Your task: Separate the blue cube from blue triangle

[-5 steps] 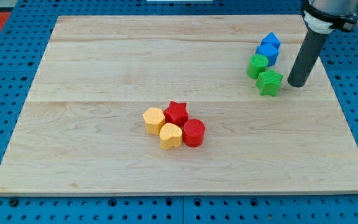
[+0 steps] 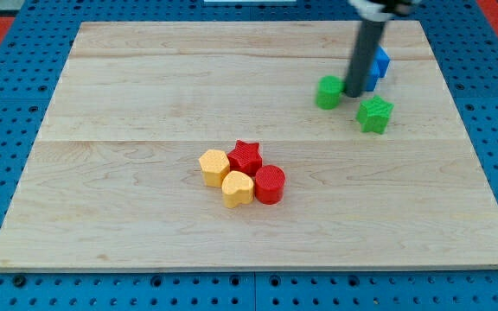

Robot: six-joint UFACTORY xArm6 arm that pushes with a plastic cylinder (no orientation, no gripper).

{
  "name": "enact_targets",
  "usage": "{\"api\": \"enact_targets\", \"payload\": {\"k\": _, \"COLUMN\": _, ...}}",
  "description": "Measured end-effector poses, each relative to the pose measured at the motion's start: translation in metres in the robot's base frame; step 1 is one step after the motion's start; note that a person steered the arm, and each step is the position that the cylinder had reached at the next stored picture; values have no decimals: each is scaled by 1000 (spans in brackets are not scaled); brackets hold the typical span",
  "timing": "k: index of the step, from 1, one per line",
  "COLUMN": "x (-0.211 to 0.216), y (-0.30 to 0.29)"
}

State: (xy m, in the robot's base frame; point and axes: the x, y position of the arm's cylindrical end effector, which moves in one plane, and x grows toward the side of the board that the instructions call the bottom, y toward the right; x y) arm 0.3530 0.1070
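My tip [image 2: 354, 93] rests on the board at the upper right, with the dark rod rising above it. Two blue blocks [image 2: 381, 63] sit just right of the rod and are partly hidden by it. They show as one blue mass, so I cannot tell the cube from the triangle or whether they touch. A green cylinder [image 2: 328, 92] sits right against the tip's left side. A green star [image 2: 374, 113] lies below and to the right of the tip, apart from it.
A cluster sits near the board's middle: a red star [image 2: 246, 156], a red cylinder [image 2: 270, 184] and two yellow blocks [image 2: 214, 167] [image 2: 238, 188]. The wooden board [image 2: 145, 104] lies on a blue pegboard.
My tip moved left, from right of the green star to between the green cylinder and the blue blocks. The green cylinder slid left, away from the blue blocks.
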Motion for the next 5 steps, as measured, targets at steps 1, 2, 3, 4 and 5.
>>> {"api": "enact_targets", "payload": {"k": 1, "x": 0, "y": -90}}
{"api": "enact_targets", "payload": {"k": 2, "x": -5, "y": -41}}
{"api": "enact_targets", "payload": {"k": 3, "x": -3, "y": 34}}
{"api": "enact_targets", "payload": {"k": 4, "x": -3, "y": 78}}
{"api": "enact_targets", "payload": {"k": 5, "x": -7, "y": 118}}
